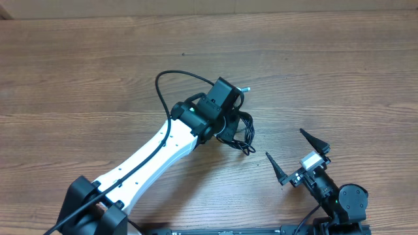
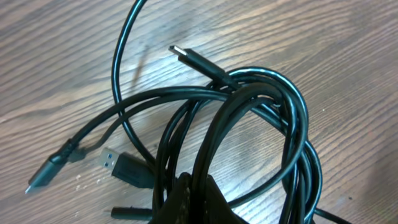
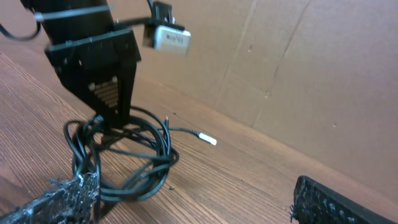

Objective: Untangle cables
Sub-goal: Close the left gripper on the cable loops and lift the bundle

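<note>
Cables [image 1: 247, 136]: tangled black bunch, above middle of table [image 1: 98, 65]. Left gripper [image 3: 112, 121] clamped on loops, carrying bunch through the air. Right gripper [image 1: 285, 143] near, toward front edge, jaws spread wide, empty, presumably ready to draw strand free.

A wooden table [image 1: 78, 65] with brown, streaky grain filled the overhead view, the grain running from 9 to 3 o'clock. Soft light left a pale sheen on it. In the right wrist view a plain cardboard wall [image 3: 311, 74], creased with slanting seams, rose beyond the table from 12 to 4 o'clock.
</note>
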{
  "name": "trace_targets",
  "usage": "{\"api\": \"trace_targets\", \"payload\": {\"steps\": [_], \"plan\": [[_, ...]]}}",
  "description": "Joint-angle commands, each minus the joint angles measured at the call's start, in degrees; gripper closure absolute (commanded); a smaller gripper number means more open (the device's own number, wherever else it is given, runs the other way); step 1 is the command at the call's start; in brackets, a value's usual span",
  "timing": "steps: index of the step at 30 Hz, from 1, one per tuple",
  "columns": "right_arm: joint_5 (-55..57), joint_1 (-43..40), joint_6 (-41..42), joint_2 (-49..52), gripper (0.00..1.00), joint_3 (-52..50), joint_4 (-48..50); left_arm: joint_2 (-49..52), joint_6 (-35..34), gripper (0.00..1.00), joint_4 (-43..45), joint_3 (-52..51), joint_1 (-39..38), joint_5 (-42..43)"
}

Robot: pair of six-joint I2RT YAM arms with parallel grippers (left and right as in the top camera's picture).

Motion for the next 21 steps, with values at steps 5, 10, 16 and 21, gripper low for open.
{"api": "trace_targets", "payload": {"steps": [5, 10, 16, 21], "plan": [[-0.1, 0.3, -0.2, -0.7, 0.0, -0.6, 0.0, -4.5, -4.4, 0.96, -4.8, 5.6, 0.1, -5.1], [-0.1, 0.3, -0.2, -0.7, 0.0, -0.6, 0.0, -5.2, -8.3, 0.96, -8.0, 8.7, 0.1, -8.9], [-0.1, 0.3, -0.2, -0.7, 0.0, -0.6, 0.0, -5.2, -19.6, 0.96, -11.8, 11.9, 0.4, -13.6], [-0.1, 0.3, -0.2, -0.7, 0.0, -0.6, 0.0, -5.2, -27.5, 0.96, -12.5, 12.4, 0.8, -13.5]]}}
